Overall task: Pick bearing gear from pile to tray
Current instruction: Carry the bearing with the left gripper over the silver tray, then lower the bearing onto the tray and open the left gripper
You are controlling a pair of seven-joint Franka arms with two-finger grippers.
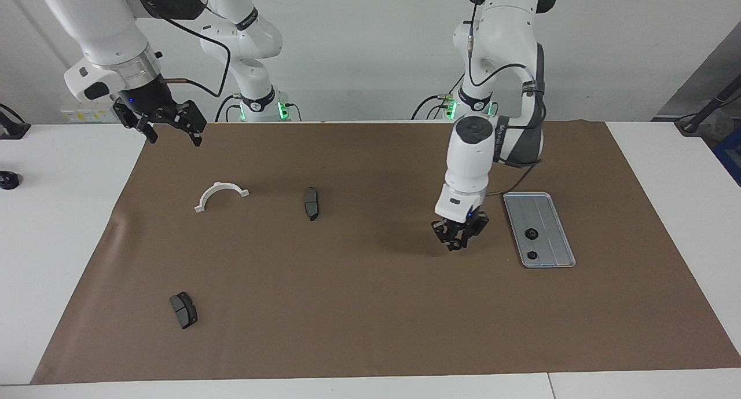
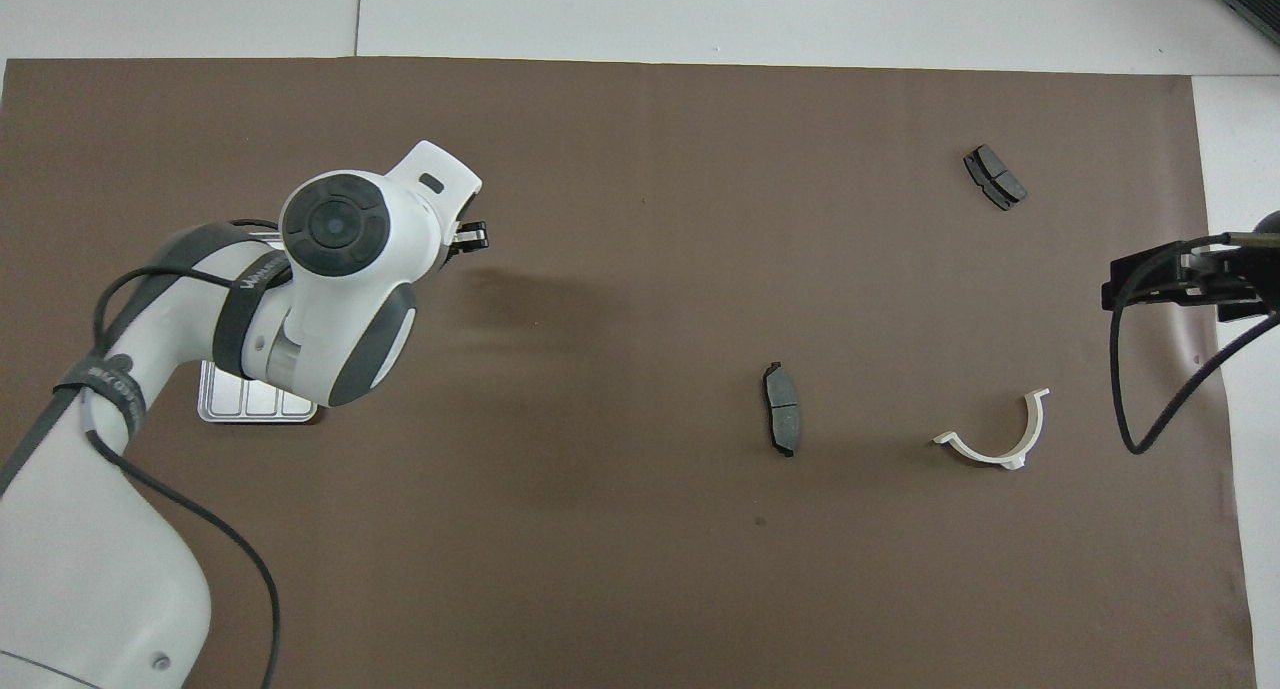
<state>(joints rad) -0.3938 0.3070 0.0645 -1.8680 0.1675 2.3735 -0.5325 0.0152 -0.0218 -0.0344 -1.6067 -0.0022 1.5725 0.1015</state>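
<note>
Bearing gear [image 1: 456,244], a small dark round piece, sits pinched at the tips of the left gripper [image 1: 457,242], whose fingers are drawn nearly together around it. In the facing view this gripper hangs just past the frame's centre at mid-height, over bare brown mat [image 1: 370,306] just beside the tray [image 1: 550,211] and not over it. In the overhead view the arm's white wrist covers the gripper, and only a dark tip [image 2: 470,237] pokes out in the upper half of the frame.

The tray lies flat on the mat toward the left arm's end of the table, at mid-height in the facing view. Two more black gears rest in it: one [image 1: 530,233] near its middle, the other [image 1: 532,254] close to its lower end. From overhead only its bottom edge [image 2: 250,409] shows under the arm.

What is left of the pile is scattered toward the right arm's end. A white half-ring bracket [image 1: 220,194] and a dark grey pad [image 1: 311,202] lie at mid-height of the facing frame, well apart. A second pad [image 1: 183,310] lies alone low in the frame.

The right gripper [image 1: 168,127] waits in the upper corner of the facing view, raised over the mat's edge, its fingers spread wide with nothing between them.
</note>
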